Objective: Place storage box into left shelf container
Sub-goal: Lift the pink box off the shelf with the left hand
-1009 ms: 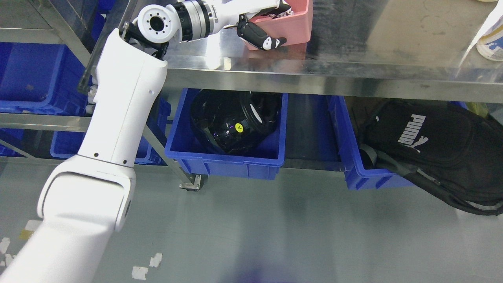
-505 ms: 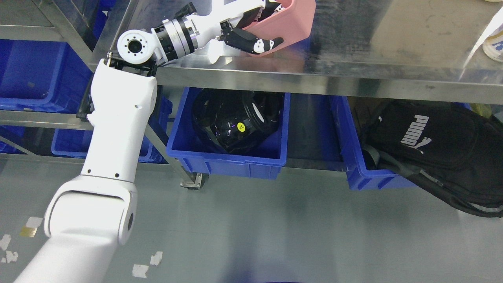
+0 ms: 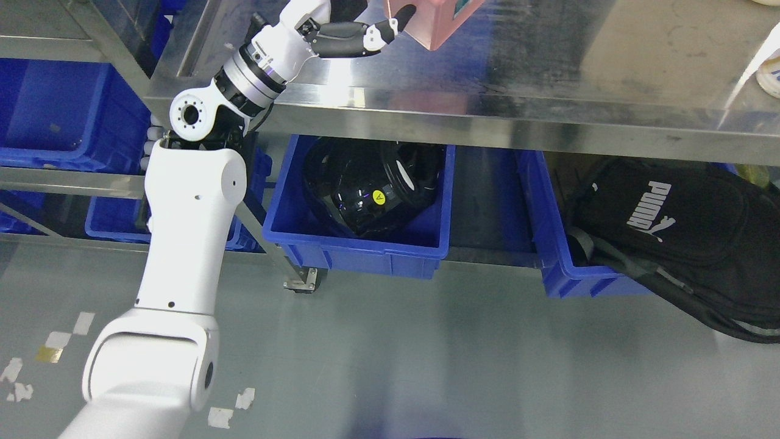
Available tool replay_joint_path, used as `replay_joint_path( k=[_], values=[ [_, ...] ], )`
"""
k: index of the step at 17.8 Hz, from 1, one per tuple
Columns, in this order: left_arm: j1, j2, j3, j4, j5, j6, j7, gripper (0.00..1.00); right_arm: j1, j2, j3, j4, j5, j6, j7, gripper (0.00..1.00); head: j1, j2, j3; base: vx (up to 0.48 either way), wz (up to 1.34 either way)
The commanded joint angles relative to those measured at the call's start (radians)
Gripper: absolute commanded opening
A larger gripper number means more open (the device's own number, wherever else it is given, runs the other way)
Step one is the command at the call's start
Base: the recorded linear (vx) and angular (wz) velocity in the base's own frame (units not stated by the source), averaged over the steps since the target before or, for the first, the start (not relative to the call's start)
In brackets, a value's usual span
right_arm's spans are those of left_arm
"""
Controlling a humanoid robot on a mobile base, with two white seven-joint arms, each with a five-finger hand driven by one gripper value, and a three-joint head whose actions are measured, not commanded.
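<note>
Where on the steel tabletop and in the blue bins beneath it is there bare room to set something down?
Free: the steel tabletop between the pink plastic storage box held by the left hand and the white container at the right edge. Crowded: the middle blue bin, filled by a black helmet, and the right blue bin, stuffed with a black bag.

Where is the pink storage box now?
In the head view, the pink storage box is at the top edge, held tilted by the left hand above the steel table.

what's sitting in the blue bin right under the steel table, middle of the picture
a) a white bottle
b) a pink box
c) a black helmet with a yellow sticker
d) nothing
c: the blue bin holds a glossy black helmet bearing a small yellow sticker.
</note>
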Motion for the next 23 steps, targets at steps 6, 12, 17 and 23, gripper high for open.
replay_joint_path(
  k=[6, 12, 17, 23],
  values=[
    [0.428, 0.017, -0.196, -0.584, 0.105, -0.168, 0.273, 0.01, -0.005, -0.017, 0.0, -0.017, -0.021, 0.003, 0.002, 1.0, 0.0, 0.0, 0.0, -0.024, 0.55],
    [0.657, 0.017, -0.089, -0.596, 0.1, -0.276, 0.275, 0.01, -0.005, -0.017, 0.0, -0.017, -0.021, 0.003, 0.002, 1.0, 0.0, 0.0, 0.0, -0.054, 0.82],
    [0.806, 0.017, 0.04, -0.596, 0.1, -0.349, 0.273, 0.01, -0.003, -0.017, 0.0, -0.017, -0.021, 0.004, 0.002, 1.0, 0.0, 0.0, 0.0, 0.008, 1.06],
    [0.909, 0.017, 0.029, -0.593, 0.102, -0.349, 0.275, 0.01, -0.003, -0.017, 0.0, -0.017, -0.021, 0.004, 0.002, 1.0, 0.0, 0.001, 0.0, 0.13, 1.05]
  ],
)
